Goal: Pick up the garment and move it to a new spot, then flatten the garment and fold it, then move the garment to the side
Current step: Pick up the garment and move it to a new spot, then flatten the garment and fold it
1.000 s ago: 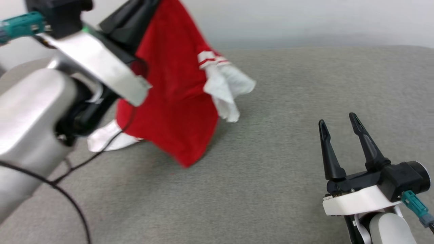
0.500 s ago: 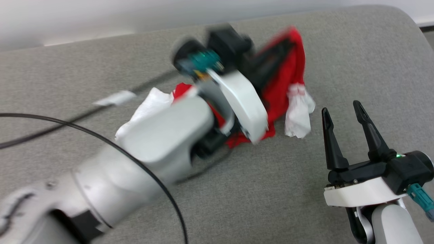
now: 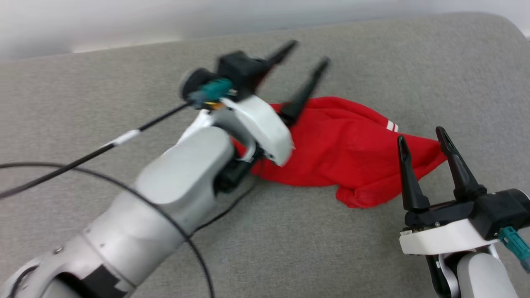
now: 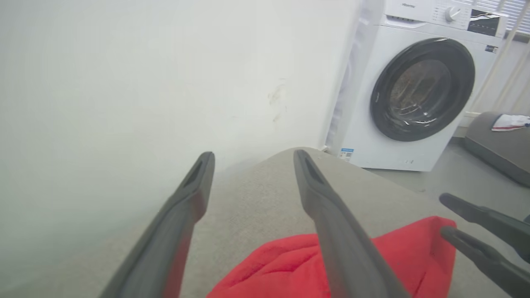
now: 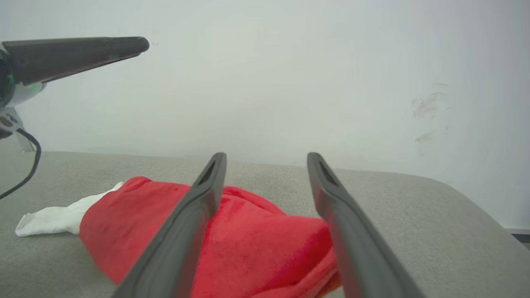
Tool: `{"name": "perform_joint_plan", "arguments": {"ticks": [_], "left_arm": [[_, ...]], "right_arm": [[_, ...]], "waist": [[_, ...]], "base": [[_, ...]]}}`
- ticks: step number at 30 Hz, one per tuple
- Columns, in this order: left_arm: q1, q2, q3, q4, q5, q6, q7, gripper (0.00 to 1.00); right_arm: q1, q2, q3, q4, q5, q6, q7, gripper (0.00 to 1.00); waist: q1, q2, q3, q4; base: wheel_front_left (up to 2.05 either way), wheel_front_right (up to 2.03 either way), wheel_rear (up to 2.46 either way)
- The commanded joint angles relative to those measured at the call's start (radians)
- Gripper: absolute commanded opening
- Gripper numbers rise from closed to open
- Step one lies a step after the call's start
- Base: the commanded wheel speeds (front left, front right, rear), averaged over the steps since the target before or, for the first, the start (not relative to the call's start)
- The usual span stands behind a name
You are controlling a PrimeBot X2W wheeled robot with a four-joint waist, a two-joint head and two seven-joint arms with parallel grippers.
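While right gripper (image 3: 421, 136) sits lower right, fingers apart and empty, red jersey (image 3: 348, 149) lies crumpled mid-frame on grey cushion (image 3: 290, 240), right of centre. Beyond, upper centre: left gripper (image 3: 309, 52) blurred, fingers spread, holding nothing.

A garment (image 3: 352, 157) of soft, matt red cloth with a faintly fuzzy nap is lying crumpled under the left gripper (image 3: 309, 51), which is showing matt dark plastic. The right gripper (image 3: 420, 134) is showing the same finish. Beneath both, a grey cushion (image 3: 290, 240) is showing coarse woven fabric. Behind the left gripper, its forearm shell (image 3: 182, 174) is gleaming smooth and silvery. Beyond that gripper's tips, a washing machine (image 4: 414, 95) is shining glossy white around dark glass.
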Motion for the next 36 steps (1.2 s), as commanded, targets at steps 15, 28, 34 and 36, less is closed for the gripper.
{"name": "perform_joint_plan", "arguments": {"ticks": [15,28,34,36], "left_arm": [[0.463,0.203,0.548,-0.287,0.290,0.047,-0.004,1.00],[0.940,0.064,0.861,-0.515,0.439,0.021,-0.004,1.00],[0.998,0.000,0.886,-0.490,0.480,-0.027,-0.005,1.00],[0.988,0.005,0.874,-0.467,0.487,-0.045,-0.005,1.00]], "right_arm": [[0.063,0.003,-0.040,-0.005,-0.026,-0.001,-0.002,1.00],[0.094,0.002,-0.045,-0.046,-0.007,-0.001,-0.002,1.00],[0.090,0.003,-0.043,-0.054,-0.004,-0.001,-0.002,1.00],[0.083,0.003,-0.037,-0.056,-0.006,-0.001,-0.002,1.00]], "waist": [[0.0000,0.0000,-0.178,0.160],[0.0000,0.0000,-0.188,0.178],[0.0000,0.0000,-0.176,0.171],[0.0000,0.0000,-0.167,0.164]], "base": [[0.00,0.00,0.00],[0.00,0.00,0.00],[0.00,0.00,0.00],[0.00,0.00,0.00]]}}
